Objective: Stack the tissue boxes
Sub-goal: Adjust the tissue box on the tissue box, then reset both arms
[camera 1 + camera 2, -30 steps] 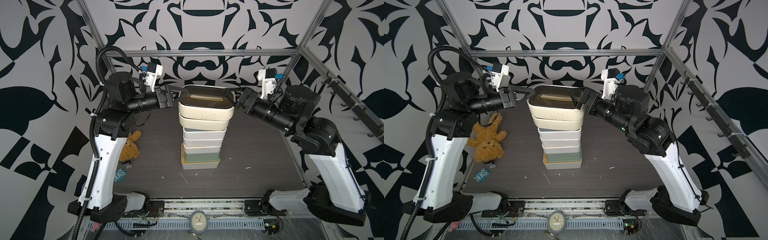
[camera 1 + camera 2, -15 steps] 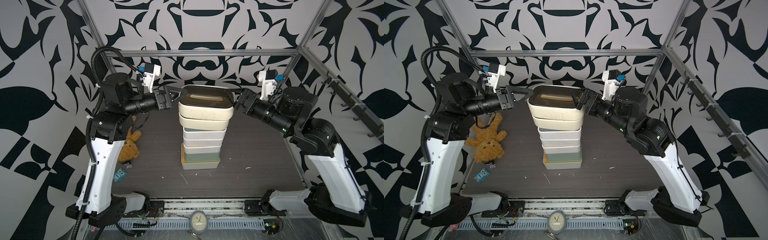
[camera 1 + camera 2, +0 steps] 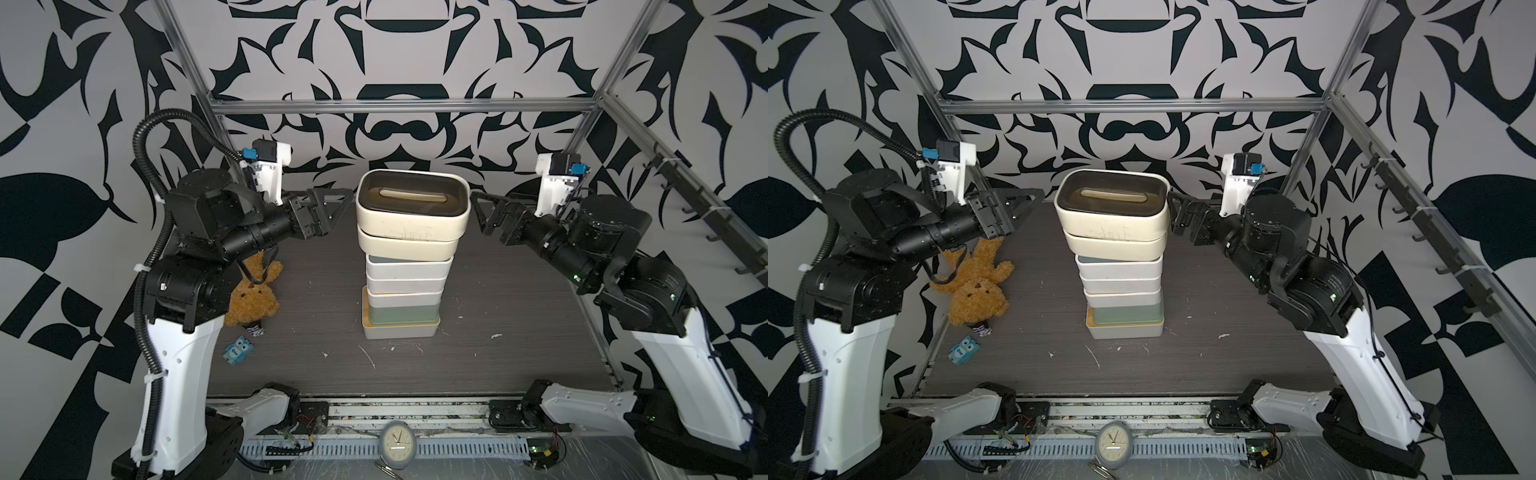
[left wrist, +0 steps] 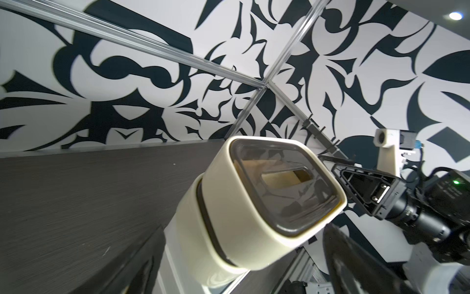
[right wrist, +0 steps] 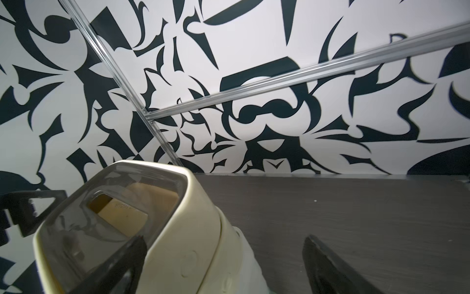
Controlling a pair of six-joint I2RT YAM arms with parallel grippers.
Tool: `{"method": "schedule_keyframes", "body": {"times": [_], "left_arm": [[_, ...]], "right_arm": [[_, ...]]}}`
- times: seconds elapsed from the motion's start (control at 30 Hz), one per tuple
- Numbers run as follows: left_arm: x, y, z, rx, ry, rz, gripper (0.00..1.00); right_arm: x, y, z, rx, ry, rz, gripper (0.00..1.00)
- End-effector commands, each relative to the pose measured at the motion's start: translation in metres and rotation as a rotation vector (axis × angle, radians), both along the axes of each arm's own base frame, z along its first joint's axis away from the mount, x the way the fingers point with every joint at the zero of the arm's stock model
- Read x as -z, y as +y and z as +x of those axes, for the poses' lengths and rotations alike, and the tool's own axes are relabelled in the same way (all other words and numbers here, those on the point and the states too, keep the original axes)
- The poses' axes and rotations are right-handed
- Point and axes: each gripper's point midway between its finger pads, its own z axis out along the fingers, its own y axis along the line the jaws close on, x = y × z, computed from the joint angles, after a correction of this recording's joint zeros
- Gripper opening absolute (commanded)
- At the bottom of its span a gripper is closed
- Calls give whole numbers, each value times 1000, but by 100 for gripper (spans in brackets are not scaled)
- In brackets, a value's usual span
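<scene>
Tissue boxes (image 3: 405,270) stacked in one tower at the middle of the table (image 3: 519,332): mint green near the base, white ones above, two rounded cream ones on top. Left gripper (image 3: 338,205) and right gripper (image 3: 478,212) level with the top cream box (image 3: 411,212), one at each end, just beside it, jaws spread wide, gripping nothing.

Stacking seemingly done, with probably only the retreat to make. Best to draw both arms straight outward from the ends, level and slow, never dipping or swinging across the tower. Cream boxes wider than the white ones beneath, so likely quick to topple at a nudge.

Brown plush bear (image 3: 253,299) and small blue owl block (image 3: 237,350) below the left arm, well apart from the tower; worth avoiding when lowering. Clock (image 3: 398,442) at the front rail, out of the way.
</scene>
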Motion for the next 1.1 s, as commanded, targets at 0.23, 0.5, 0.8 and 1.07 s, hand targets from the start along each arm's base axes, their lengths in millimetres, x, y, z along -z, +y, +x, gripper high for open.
{"method": "schedule_keyframes", "body": {"times": [0.23,0.5,0.8,1.07], "left_arm": [[149,57,20,-345,269,219,99],[264,103,77,-620,385,266,99],[341,164,121,-961,266,351,99],[383,184,139,-1010,167,576,99]], "right_arm": [[74,-59,57,213,63,-37,99],[167,-115,102,352,190,24,99],[256,-142,129,415,221,-74,99],[320,-173,134,500,247,-165,99]]}}
